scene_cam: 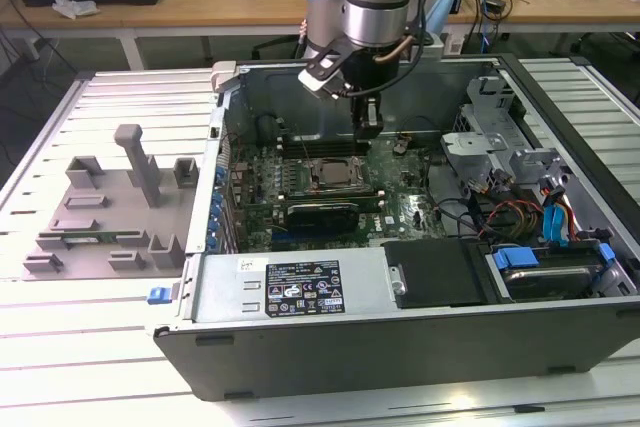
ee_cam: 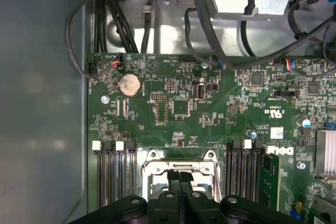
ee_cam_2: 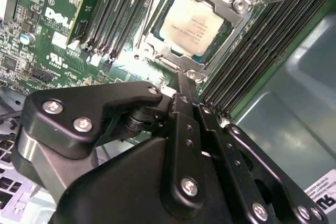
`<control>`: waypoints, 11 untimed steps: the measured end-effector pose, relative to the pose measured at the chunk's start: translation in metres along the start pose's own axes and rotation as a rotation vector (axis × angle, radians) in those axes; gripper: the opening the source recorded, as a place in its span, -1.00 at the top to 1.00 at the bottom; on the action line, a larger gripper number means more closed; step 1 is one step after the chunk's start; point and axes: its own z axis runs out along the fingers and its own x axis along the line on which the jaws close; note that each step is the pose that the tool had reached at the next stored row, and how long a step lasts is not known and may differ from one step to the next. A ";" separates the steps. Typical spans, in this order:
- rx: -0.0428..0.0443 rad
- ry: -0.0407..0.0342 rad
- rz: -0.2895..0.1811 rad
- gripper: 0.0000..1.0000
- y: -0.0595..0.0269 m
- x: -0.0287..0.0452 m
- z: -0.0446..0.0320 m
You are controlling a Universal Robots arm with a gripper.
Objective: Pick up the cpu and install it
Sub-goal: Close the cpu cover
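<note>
The cpu [scene_cam: 333, 175] is a small square chip with a silver-grey top. It lies flat inside the metal socket frame [ee_cam_2: 239, 4] on the green motherboard [scene_cam: 400, 209] of the open computer case. In the second wrist view the cpu [ee_cam_2: 191, 24] sits level within the frame. My gripper [scene_cam: 368, 125] hangs just above the socket's far edge, inside the case. Its black fingers [ee_cam_2: 181, 85] are pressed together with nothing between them. In the first wrist view the gripper [ee_cam: 180, 178] covers the middle of the socket frame [ee_cam: 152, 163].
Memory slots [ee_cam_2: 121, 3] flank the socket on both sides. A grey holder tray [scene_cam: 100, 217] with blocks lies at the exterior view's left, outside the case. The case wall [scene_cam: 330, 77], a drive cage [scene_cam: 500, 142], loose cables [scene_cam: 520, 212] and a power supply [scene_cam: 300, 287] surround the board.
</note>
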 end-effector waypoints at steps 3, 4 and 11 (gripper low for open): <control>0.0000 0.0000 -0.001 0.79 -0.0049 -0.0006 0.0008; -0.0001 0.0000 -0.001 0.79 -0.0063 -0.0010 0.0011; -0.0001 -0.0002 -0.003 0.79 -0.0210 -0.0066 0.0047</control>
